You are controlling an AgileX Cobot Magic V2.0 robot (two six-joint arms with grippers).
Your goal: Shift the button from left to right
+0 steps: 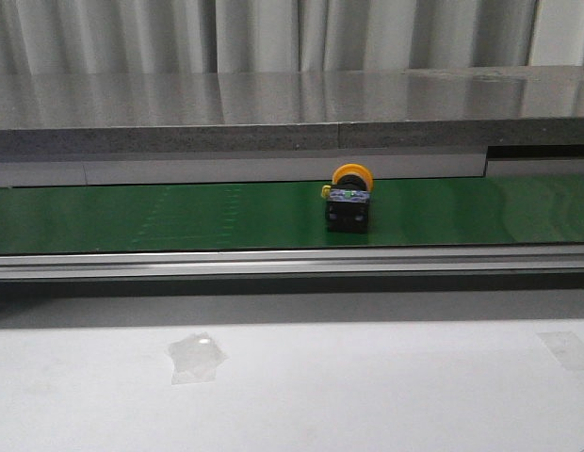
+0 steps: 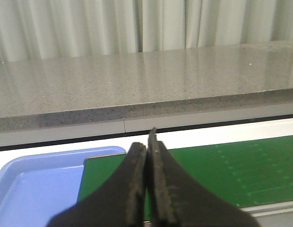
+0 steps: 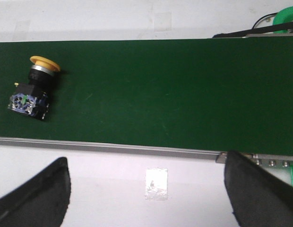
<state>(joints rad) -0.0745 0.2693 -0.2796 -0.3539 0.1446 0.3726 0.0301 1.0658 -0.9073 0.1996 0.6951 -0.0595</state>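
The button (image 1: 348, 200), with a yellow mushroom cap and a black boxy body, lies on the green conveyor belt (image 1: 179, 217) a little right of centre in the front view. In the right wrist view the button (image 3: 34, 88) rests on its side near the belt's edge, well clear of my right gripper (image 3: 145, 182), which is open above the white table with nothing between its fingers. My left gripper (image 2: 148, 153) is shut with nothing in it, over the belt's left end. Neither gripper shows in the front view.
A blue tray (image 2: 33, 184) sits just past the belt's left end. A grey stone-like ledge (image 1: 292, 104) runs behind the belt, and a metal rail (image 1: 292, 262) along its front. Clear tape patches (image 1: 196, 358) lie on the white table.
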